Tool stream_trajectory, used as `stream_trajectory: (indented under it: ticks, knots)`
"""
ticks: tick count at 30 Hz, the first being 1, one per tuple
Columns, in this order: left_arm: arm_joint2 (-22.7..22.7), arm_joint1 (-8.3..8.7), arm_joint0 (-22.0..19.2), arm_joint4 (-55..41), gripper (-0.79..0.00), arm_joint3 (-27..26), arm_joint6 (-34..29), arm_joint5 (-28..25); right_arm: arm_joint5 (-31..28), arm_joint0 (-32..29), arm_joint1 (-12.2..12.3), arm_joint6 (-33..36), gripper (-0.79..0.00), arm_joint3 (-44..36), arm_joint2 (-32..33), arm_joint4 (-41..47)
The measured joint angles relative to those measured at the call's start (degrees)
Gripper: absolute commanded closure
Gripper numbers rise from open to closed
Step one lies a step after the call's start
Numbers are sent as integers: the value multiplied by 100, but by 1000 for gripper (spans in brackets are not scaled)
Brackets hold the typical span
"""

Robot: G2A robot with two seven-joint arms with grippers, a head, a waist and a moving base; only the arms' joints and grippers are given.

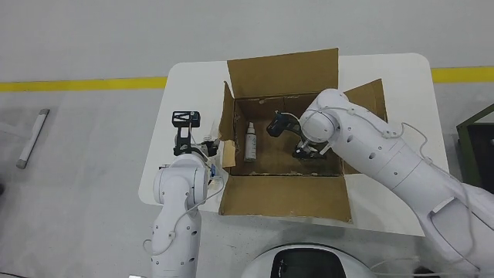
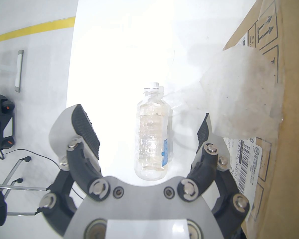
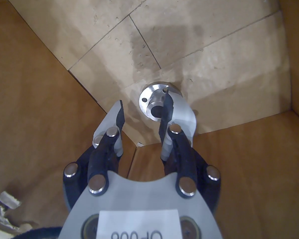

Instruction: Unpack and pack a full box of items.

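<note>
An open cardboard box (image 1: 282,73) stands in the middle of the white table (image 1: 401,73). My right arm (image 1: 340,127) hangs inside the box. Its gripper (image 3: 144,109) is open just above a round metal flange (image 3: 154,98) on the box floor, and one finger (image 3: 167,111) crosses in front of the part. A slim white bottle (image 1: 249,142) lies at the left of the box floor. Left of the box, my left gripper (image 2: 144,125) (image 1: 186,120) is open over a clear plastic bottle (image 2: 152,138) on the table, a finger on either side and apart from it.
A crumpled clear plastic bag (image 2: 239,95) lies against the box's outer left wall (image 2: 289,100), close to one finger of the left gripper. The box flaps (image 1: 284,197) are spread outward. The table's left edge (image 1: 158,139) is near the left arm. Torn cardboard scraps (image 3: 5,207) lie in a box corner.
</note>
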Motion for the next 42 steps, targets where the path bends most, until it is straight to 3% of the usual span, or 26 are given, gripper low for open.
stream_trajectory:
  ticks: [11, 33, 42]
  knots:
    - [0, 0, 0, 0, -785, 0, 0, 0, 80, 145, -115, -115, -382, 226, -82, -87]
    - [0, 0, 0, 0, -785, 0, 0, 0, 269, -65, 47, 87, -372, -147, 280, -442]
    - [0, 0, 0, 0, -785, 0, 0, 0, 217, -30, -43, 10, -305, 175, 173, -430]
